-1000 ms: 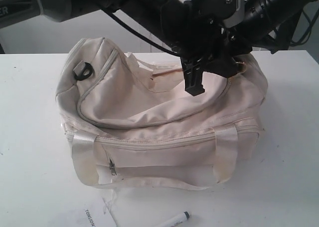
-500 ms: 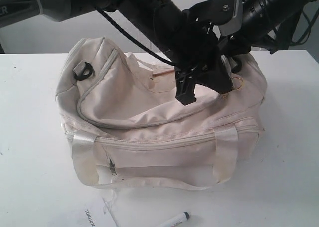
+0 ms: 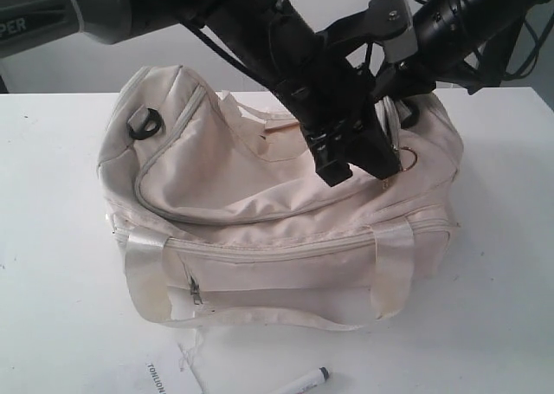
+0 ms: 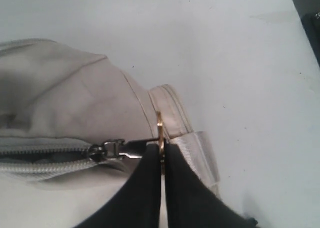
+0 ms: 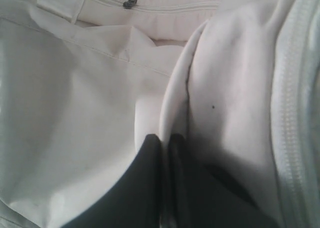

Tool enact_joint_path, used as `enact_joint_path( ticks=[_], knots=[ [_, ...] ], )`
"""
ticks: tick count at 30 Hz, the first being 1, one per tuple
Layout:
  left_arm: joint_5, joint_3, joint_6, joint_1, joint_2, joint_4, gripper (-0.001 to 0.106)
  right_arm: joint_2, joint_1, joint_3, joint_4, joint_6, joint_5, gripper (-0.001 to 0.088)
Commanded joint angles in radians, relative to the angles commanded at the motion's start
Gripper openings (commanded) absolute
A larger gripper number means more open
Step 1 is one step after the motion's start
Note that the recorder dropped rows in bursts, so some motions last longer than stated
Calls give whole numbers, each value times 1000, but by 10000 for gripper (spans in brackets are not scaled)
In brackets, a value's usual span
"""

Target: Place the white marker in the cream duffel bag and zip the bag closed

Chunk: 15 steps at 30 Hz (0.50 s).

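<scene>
The cream duffel bag (image 3: 260, 195) sits in the middle of the white table. The white marker (image 3: 303, 382), dark-capped, lies on the table in front of the bag, outside it. Both arms crowd together over the bag's right half. My left gripper (image 4: 161, 149) is shut on the gold ring (image 4: 159, 125) of the top zipper's pull, and the slider (image 4: 107, 150) sits near the bag's end. My right gripper (image 5: 165, 140) is shut on a fold of the bag's cream fabric (image 5: 175, 97).
A white paper tag (image 3: 160, 377) with print lies by the table's front edge, left of the marker. A black strap ring (image 3: 144, 124) sits on the bag's left end. White table (image 3: 61, 307) surrounds the bag.
Both grippers remain over the bag's right end. The gold ring has come down and forward along the curved zipper. The marker has not moved.
</scene>
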Motion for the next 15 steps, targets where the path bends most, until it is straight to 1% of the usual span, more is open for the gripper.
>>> enact_joint_path(
  ticks=[5,8,12,15],
  knots=[
    [28,0,-34,0,0,-2,0,0,0,0,0,-10,-2,0],
    [69,0,-34,0,0,-2,0,0,0,0,0,-10,-2,0],
    [91,0,-34,0,0,0,0,0,0,0,0,-10,-2,0],
    [143,0,-34,0,2,2,0,0,0,0,0,-10,-2,0]
  ],
)
